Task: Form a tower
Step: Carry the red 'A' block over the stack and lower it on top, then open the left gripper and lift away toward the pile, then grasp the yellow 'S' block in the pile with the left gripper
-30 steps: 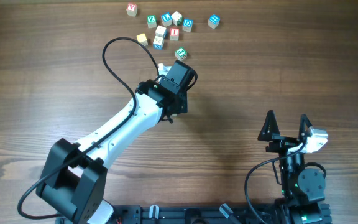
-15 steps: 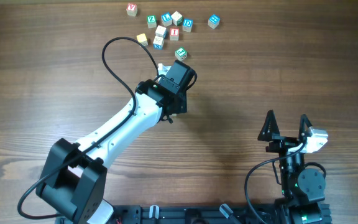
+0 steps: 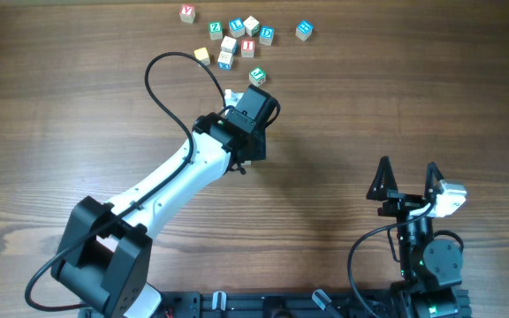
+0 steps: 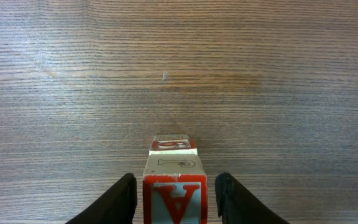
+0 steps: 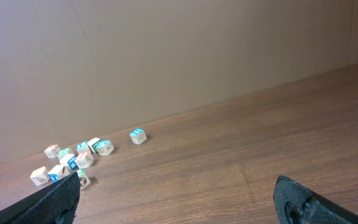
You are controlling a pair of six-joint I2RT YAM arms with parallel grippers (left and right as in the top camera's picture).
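In the left wrist view a stack of wooden cubes, the tower (image 4: 174, 186), stands between my left gripper's (image 4: 175, 193) black fingers. Its nearest cube shows a red letter A. A pale face with a line drawing and a red-edged cube (image 4: 173, 145) show beyond it. The jaws are open, with a thin gap on each side of the A cube. From overhead the left gripper (image 3: 251, 106) hides the stack, and only a white corner (image 3: 231, 95) shows. My right gripper (image 3: 406, 173) stands open and holds nothing, far from the cubes.
Several loose letter cubes (image 3: 237, 35) lie at the far edge, with a green-faced one (image 3: 257, 76) just beyond the left wrist and a blue one (image 3: 303, 30) to the right. The right wrist view shows the same cluster (image 5: 73, 158) far off. A black cable (image 3: 162, 66) loops over the left arm.
Neither arm has shifted in the overhead view. The left jaws have parted from the A cube.
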